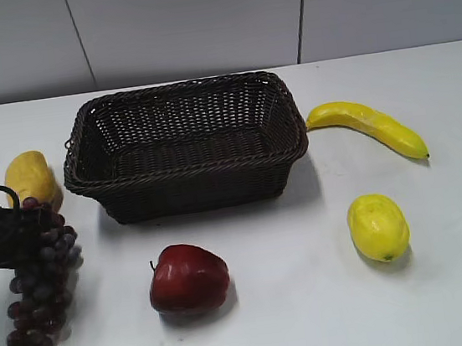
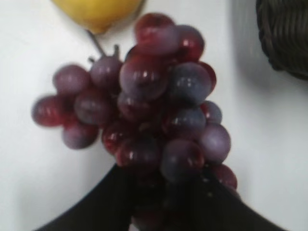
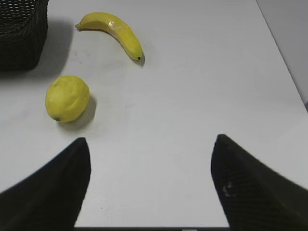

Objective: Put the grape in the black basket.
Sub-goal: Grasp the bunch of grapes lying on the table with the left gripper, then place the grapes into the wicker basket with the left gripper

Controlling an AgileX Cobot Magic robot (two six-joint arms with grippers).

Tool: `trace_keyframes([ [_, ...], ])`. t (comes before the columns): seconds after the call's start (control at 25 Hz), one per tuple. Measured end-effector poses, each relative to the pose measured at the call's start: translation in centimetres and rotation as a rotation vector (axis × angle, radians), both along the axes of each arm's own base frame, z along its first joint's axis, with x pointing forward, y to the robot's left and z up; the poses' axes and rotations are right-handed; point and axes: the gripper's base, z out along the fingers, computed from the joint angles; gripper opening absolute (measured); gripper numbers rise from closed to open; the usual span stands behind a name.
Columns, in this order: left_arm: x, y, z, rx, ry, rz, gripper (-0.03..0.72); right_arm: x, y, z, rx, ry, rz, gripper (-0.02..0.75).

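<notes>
The grape (image 1: pixel 40 281) is a long dark purple-red bunch at the left edge of the exterior view, left of the black basket (image 1: pixel 189 178). My left gripper (image 1: pixel 18 235) is shut on the upper part of the bunch. In the left wrist view the grape (image 2: pixel 154 106) fills the middle, with my left gripper's dark jaws (image 2: pixel 163 195) closed around its lower berries. A corner of the black basket (image 2: pixel 288 38) shows at top right. My right gripper (image 3: pixel 151 154) is open and empty over bare table, and it is out of the exterior view.
A red apple (image 1: pixel 187 278) lies in front of the basket. A yellow fruit (image 1: pixel 29 177) sits just behind the grape. A lemon (image 1: pixel 378 226) and a banana (image 1: pixel 369 126) lie to the right of the basket. The basket (image 3: pixel 21 33) is empty.
</notes>
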Motion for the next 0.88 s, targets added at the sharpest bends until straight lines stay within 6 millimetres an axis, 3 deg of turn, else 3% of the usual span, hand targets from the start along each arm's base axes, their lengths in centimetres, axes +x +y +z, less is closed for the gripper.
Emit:
trace_keyframes([
  [0.04,0.0,0.0,0.0,-0.001,0.003,-0.001,0.163,0.0,0.0,0.0,0.0,0.0,0.0,0.593],
  [0.2,-0.3,-0.1,0.7,-0.015,0.011,-0.003,0.157,0.0,0.0,0.0,0.0,0.0,0.0,0.593],
  [0.4,-1.6,-0.2,4.3,-0.054,-0.05,-0.026,0.138,0.0,0.0,0.0,0.0,0.0,0.0,0.593],
  [0.68,-5.0,0.1,12.8,-0.119,-0.334,-0.046,0.13,0.0,0.0,0.0,0.0,0.0,0.0,0.593],
  [0.88,-5.8,0.1,20.7,-0.178,-0.607,-0.047,0.13,0.0,0.0,0.0,0.0,0.0,0.0,0.593],
])
